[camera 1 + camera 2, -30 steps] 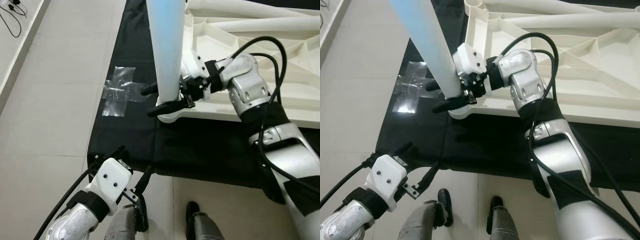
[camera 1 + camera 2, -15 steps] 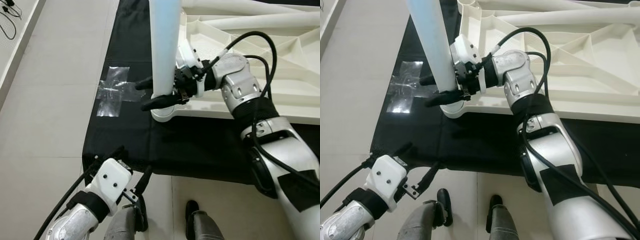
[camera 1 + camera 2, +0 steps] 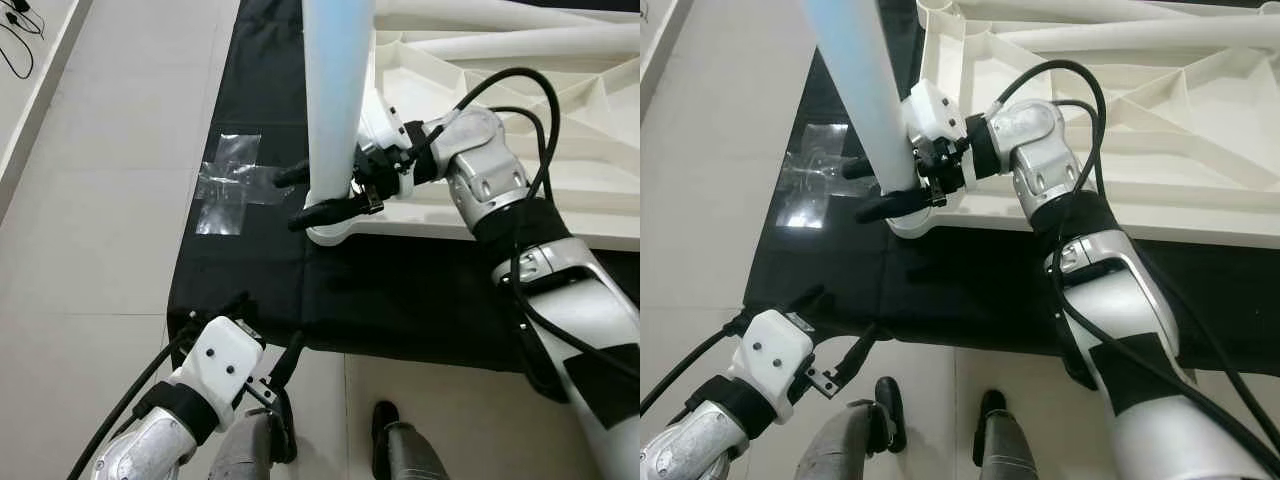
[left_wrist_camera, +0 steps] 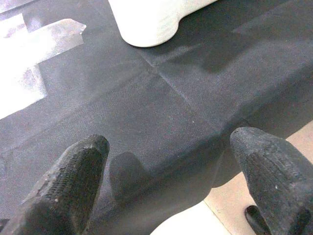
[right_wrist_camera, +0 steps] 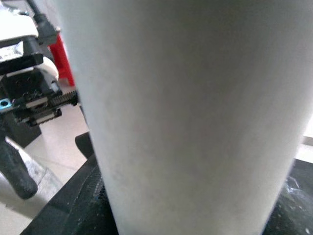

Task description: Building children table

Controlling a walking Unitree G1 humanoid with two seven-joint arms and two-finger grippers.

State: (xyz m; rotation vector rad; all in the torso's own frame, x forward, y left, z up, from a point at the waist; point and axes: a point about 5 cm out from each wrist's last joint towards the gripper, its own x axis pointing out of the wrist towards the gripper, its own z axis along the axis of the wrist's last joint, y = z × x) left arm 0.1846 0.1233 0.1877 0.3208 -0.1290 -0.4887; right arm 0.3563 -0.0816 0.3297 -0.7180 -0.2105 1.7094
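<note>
We find no legible text, label, brand, number or sign on any surface in these views.

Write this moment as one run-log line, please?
right gripper: around upright leg at tabletop corner | left gripper: open, idle over black mat

Head cameras look down; right wrist camera hugs the leg.
</note>
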